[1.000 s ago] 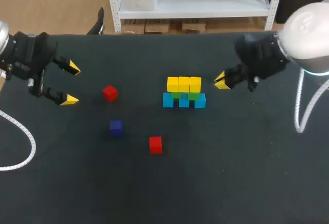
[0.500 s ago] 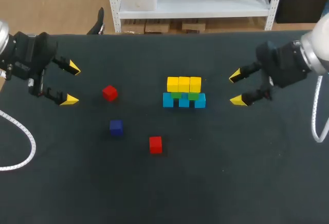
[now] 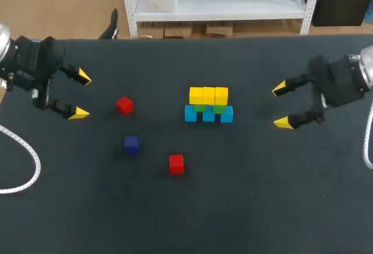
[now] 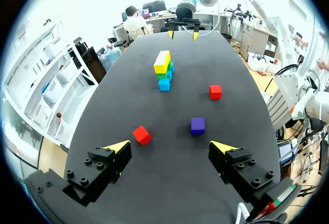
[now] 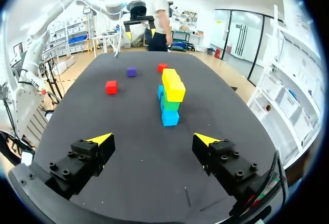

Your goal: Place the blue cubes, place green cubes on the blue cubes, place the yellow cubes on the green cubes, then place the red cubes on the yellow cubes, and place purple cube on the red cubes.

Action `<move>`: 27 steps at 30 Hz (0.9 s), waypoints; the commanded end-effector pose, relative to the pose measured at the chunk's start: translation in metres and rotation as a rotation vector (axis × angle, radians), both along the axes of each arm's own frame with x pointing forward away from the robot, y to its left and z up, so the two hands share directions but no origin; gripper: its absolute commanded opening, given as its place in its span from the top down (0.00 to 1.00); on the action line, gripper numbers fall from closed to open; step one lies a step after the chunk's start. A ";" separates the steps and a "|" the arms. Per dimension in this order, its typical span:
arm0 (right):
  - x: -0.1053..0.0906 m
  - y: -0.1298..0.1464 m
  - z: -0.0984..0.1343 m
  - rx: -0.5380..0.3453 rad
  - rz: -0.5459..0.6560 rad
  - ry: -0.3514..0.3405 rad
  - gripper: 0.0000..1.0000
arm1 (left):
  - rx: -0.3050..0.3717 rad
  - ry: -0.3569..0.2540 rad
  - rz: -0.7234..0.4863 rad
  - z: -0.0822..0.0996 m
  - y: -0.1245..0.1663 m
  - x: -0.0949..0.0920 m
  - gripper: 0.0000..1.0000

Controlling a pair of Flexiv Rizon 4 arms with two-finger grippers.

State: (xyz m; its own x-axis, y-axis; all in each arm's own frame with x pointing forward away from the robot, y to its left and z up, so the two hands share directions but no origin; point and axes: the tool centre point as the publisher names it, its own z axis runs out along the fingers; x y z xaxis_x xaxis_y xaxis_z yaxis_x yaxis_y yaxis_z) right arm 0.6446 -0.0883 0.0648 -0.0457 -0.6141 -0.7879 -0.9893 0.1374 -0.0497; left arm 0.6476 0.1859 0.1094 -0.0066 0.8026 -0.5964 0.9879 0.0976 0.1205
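Observation:
A stack stands mid-table: a row of blue cubes (image 3: 208, 115), green cubes (image 3: 209, 108) on them, a row of yellow cubes (image 3: 208, 95) on top. Two red cubes lie loose, one (image 3: 123, 105) left of the stack, the other (image 3: 176, 163) nearer the front. A purple cube (image 3: 132, 144) sits between them. My left gripper (image 3: 78, 95) is open at the table's left, with the near red cube (image 4: 142, 134) and purple cube (image 4: 197, 125) ahead of it. My right gripper (image 3: 282, 104) is open and empty, right of the stack (image 5: 170, 96).
The black table (image 3: 245, 196) holds only the cubes. A white cable (image 3: 23, 166) loops over its left edge and another (image 3: 366, 143) hangs at the right edge.
My right gripper has opened and drawn back to the right, away from the yellow row. The left arm and the loose cubes have not moved.

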 end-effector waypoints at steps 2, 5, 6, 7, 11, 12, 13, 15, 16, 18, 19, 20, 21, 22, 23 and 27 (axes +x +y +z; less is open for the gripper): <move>0.001 -0.010 0.002 0.017 0.025 0.004 0.00 | -0.004 -0.002 -0.004 -0.001 0.001 0.000 0.00; -0.001 -0.015 0.002 0.013 0.026 0.007 0.00 | -0.004 -0.002 -0.004 -0.001 0.001 0.000 0.00; -0.002 -0.017 0.002 0.013 0.025 0.008 0.00 | -0.004 -0.002 -0.004 -0.001 0.001 0.000 0.00; -0.003 -0.019 0.002 0.012 0.025 0.008 0.00 | -0.004 -0.002 -0.004 -0.001 0.001 0.000 0.00; -0.004 -0.022 0.002 -0.004 0.032 0.021 0.00 | -0.004 -0.002 -0.004 -0.001 0.001 0.000 0.00; -0.004 -0.022 0.003 -0.010 0.037 0.021 0.00 | -0.004 -0.002 -0.004 -0.001 0.001 0.000 0.00; -0.004 -0.022 0.003 -0.010 0.037 0.021 0.00 | -0.004 -0.002 -0.004 -0.001 0.001 0.000 0.00; -0.004 -0.022 0.003 -0.010 0.037 0.021 0.00 | -0.004 -0.002 -0.004 -0.001 0.001 0.000 0.00; -0.004 -0.022 0.003 -0.010 0.037 0.021 0.00 | -0.004 -0.002 -0.004 -0.001 0.001 0.000 0.00; -0.004 -0.022 0.003 -0.010 0.037 0.021 0.00 | -0.004 -0.002 -0.004 -0.001 0.001 0.000 0.00; -0.004 -0.022 0.003 -0.010 0.037 0.021 0.00 | -0.004 -0.002 -0.004 -0.001 0.001 0.000 0.00; -0.004 -0.022 0.003 -0.010 0.037 0.021 0.00 | -0.004 -0.002 -0.004 -0.001 0.001 0.000 0.00; -0.004 -0.022 0.003 -0.010 0.037 0.021 0.00 | 0.002 -0.010 -0.022 -0.002 0.000 0.004 0.00; -0.004 -0.022 0.003 -0.010 0.037 0.021 0.00 | 0.015 -0.025 -0.058 -0.003 -0.002 0.008 0.00; -0.004 -0.022 0.003 -0.010 0.037 0.021 0.00 | 0.021 -0.042 -0.100 -0.004 -0.004 0.011 0.00; -0.004 -0.022 0.003 -0.010 0.037 0.021 0.00 | 0.046 -0.097 -0.265 -0.007 -0.012 0.028 0.00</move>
State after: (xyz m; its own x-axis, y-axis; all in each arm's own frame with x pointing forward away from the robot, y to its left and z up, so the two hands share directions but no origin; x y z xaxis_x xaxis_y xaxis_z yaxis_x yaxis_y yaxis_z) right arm 0.6411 -0.1097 0.0677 -0.0402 -0.6250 -0.7796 -0.9946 0.0999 -0.0288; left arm 0.6544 0.1793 0.1074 0.1699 0.8097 -0.5617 0.9747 -0.0540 0.2169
